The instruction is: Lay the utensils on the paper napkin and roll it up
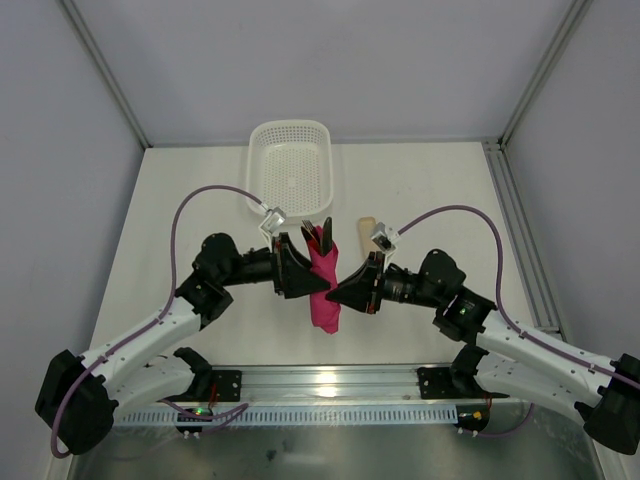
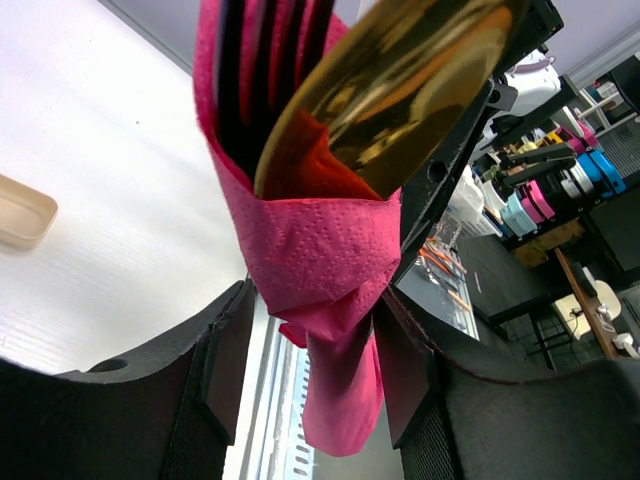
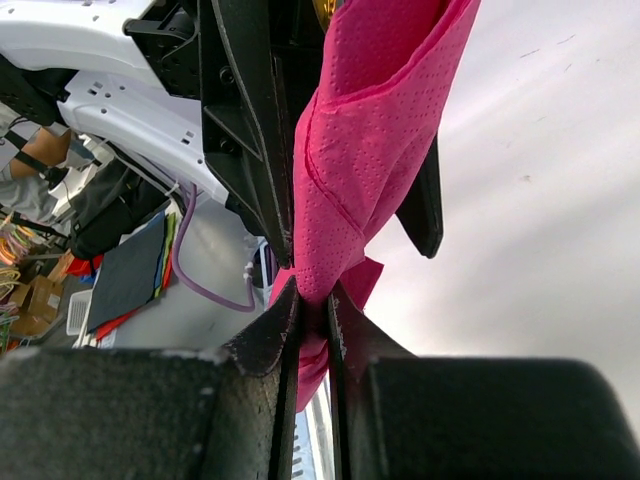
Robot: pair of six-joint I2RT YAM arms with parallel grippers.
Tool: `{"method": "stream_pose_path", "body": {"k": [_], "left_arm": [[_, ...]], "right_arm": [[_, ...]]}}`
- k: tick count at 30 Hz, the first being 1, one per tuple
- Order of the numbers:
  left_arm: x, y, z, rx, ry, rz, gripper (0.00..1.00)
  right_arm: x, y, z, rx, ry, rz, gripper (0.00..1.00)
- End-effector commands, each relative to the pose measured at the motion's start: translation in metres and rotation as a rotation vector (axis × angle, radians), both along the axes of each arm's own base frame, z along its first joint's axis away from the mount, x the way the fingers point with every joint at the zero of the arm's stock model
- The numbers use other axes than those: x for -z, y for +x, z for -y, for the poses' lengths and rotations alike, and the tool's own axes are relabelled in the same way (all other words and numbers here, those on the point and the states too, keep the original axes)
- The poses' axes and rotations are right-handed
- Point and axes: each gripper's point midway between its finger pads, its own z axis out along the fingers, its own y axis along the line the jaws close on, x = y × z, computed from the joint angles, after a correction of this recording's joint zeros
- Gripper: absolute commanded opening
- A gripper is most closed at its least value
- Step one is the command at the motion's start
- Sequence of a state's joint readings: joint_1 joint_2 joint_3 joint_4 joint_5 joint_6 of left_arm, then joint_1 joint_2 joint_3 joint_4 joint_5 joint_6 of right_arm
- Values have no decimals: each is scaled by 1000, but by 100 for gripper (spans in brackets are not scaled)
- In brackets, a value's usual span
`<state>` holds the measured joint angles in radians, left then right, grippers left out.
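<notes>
Hold firm with the right gripper (image 3: pixel 312 300), clenched on the twisted lower tail of the paper napkin (image 3: pixel 370 170). Back the left gripper (image 2: pixel 312 305) off straight and slowly, jaws parted either side of the roll, so as not to snag a fold or loosen the wrap. Lower the bundle flat rather than drop it. Wrapped around the utensils (image 1: pixel 322 233) and held over the middle of the table (image 1: pixel 430 190), between both grippers. Long axis running near to far: tail at the near end, gold spoon head (image 2: pixel 400 90) and dark fork tines (image 2: pixel 265 70) poking out toward the white basket (image 1: pixel 252 165).
</notes>
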<state>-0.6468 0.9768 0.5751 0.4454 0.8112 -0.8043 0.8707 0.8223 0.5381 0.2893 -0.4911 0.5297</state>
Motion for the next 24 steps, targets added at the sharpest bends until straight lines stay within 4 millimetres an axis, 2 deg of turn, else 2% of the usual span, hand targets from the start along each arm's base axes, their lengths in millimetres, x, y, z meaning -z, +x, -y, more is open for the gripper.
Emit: {"method": "stream_pose_path", "body": {"k": [1,5,11,18,24], "left_arm": [[-19,-3,0,16,-45,56,55],[-17,-4,0,18,-43,53,59],[-28,-6,0,24,-96,61,65],[-33,-8,1,48,-140,45,62],[-25,-8,4,61,-127,23,59]], "right_arm": [[-47,-7,0,-25,150,106,4],[-51,-7,0,-29,159,109,4],[-49,-6,-3,-34,153,97,4],[-44,-3,-6,-28,147,75,4],[-49,-2,-4,-16,164,82,4]]}}
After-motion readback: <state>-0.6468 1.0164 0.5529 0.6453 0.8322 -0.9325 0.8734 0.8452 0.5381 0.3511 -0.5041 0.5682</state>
